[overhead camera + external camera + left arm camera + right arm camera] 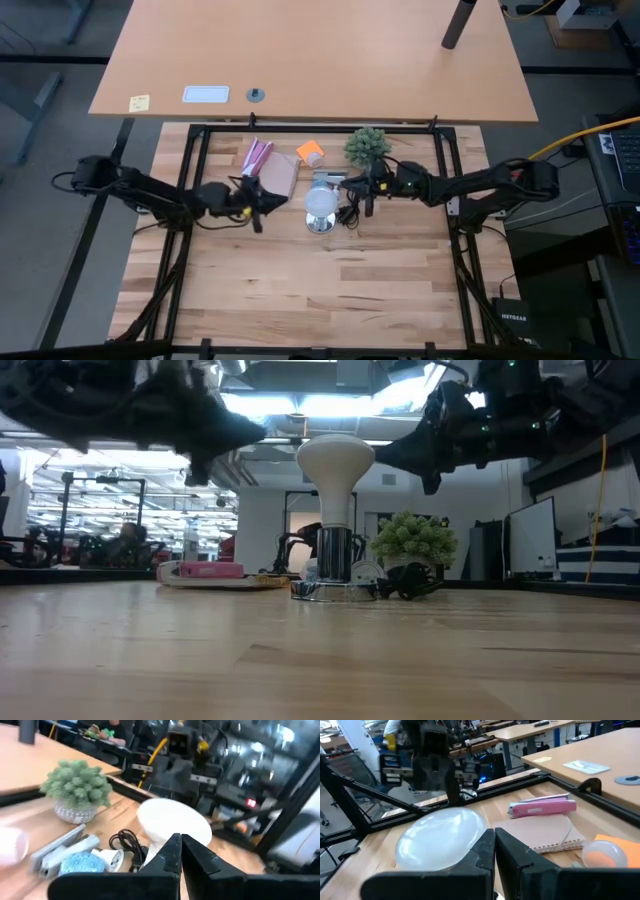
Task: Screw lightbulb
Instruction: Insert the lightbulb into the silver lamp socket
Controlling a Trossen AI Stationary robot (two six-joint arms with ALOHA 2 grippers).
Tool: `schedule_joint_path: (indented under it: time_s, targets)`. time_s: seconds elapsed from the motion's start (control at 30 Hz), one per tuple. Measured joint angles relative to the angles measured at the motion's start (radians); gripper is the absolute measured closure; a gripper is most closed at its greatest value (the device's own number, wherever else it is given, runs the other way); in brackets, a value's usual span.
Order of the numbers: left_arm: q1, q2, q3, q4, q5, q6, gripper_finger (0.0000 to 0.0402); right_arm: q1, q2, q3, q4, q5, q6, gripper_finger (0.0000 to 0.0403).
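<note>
Frosted white, the lightbulb (pixel 320 201) stands upright in the silver socket base (pixel 321 224) mid-table, untouched. Left gripper (pixel 262 203) and right gripper (pixel 364 190) flank it with fingers pressed together, open gaps either side. Bare wood table (pixel 320 290) spreads clear toward the near edge.

1. Your high view sits straight overhead, well back, taking in the whole table (pixel 300 290), with the lightbulb (pixel 320 203) just below frame centre.
2. Your low view is down at tabletop level, looking flat across the wood into the room; the lightbulb (pixel 335 470) stands upper centre.
3. Your left wrist view looks past its own fingers, very close on the lightbulb (pixel 172 822) at centre.
4. Your right wrist view faces the opposite way, just as close; the lightbulb (pixel 442 840) fills its lower left.
5. All four views share that lightbulb.
</note>
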Motion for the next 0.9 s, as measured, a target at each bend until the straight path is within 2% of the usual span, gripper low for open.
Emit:
schedule_joint_path:
  time_s: [0.13, 0.37, 0.7, 0.9]
  targets:
    - [-0.007, 0.059, 0.07, -0.013, 0.002, 0.093, 0.0401, 0.0, 0.023, 0.0, -0.004, -0.017, 0.001, 0.0386]
    - [-0.009, 0.108, 0.075, -0.026, 0.036, 0.029, 0.0401, 0.0, 0.025, 0.0, -0.001, -0.027, 0.003, 0.0386]
    - [-0.014, 0.203, 0.135, -0.018, 0.074, 0.042, 0.0401, 0.001, 0.025, 0.0, -0.001, -0.038, 0.003, 0.0386]
    - [-0.014, 0.214, 0.139, -0.016, 0.093, 0.035, 0.0401, 0.001, 0.025, 0.0, -0.002, -0.084, -0.016, 0.0386]
